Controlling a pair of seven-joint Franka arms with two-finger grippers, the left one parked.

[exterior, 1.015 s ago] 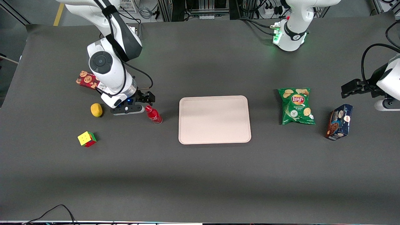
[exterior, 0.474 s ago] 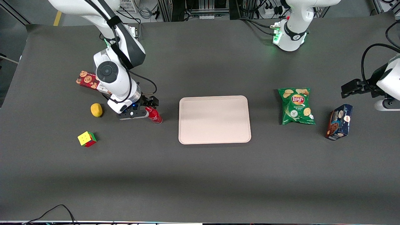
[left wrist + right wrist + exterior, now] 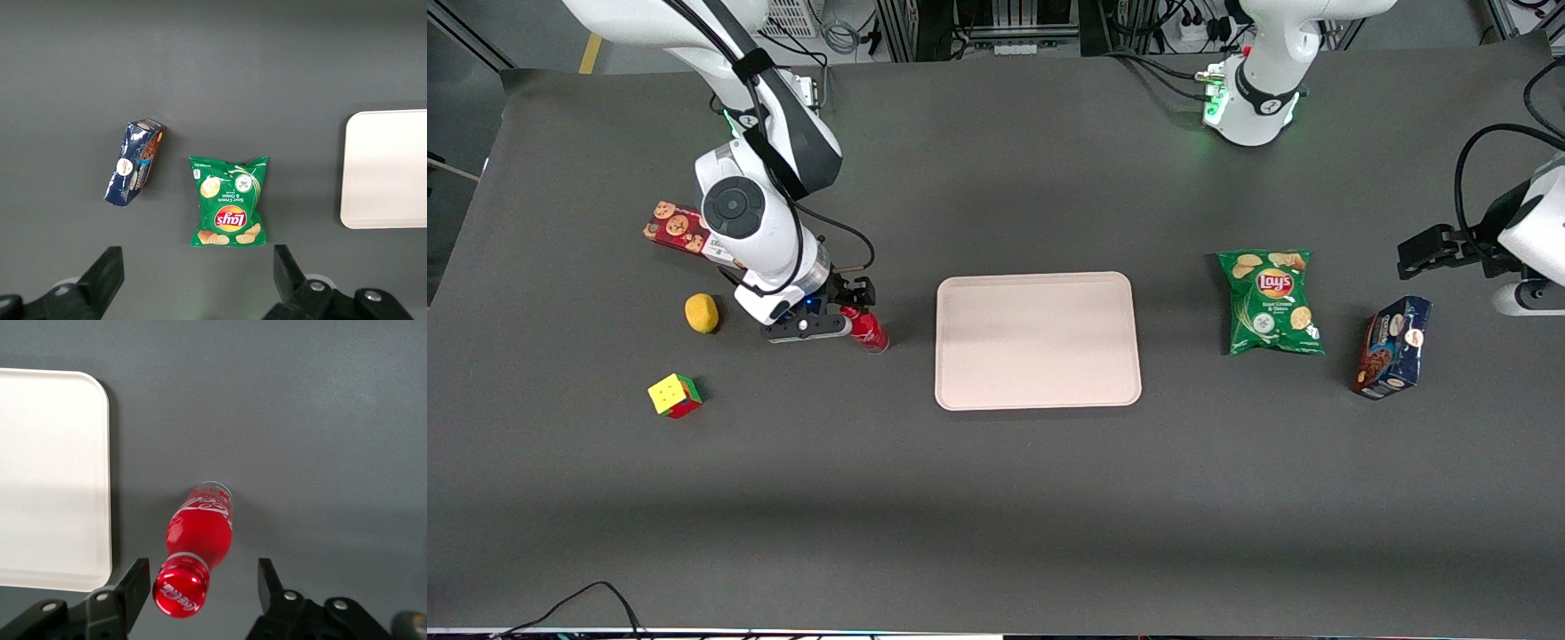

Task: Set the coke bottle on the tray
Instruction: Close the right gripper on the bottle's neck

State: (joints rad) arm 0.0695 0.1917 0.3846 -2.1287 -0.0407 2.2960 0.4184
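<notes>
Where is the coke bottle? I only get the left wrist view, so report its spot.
Observer: The coke bottle stands on the table beside the tray, toward the working arm's end, not on it.
Operator: Give me the gripper's position.
Observer: The gripper is down at the bottle's cap, one finger on each side of it.
Operator: State whether it has gripped.
Observer: Not yet. The fingers are open, and there is a clear gap between the cap and one of them.
</notes>
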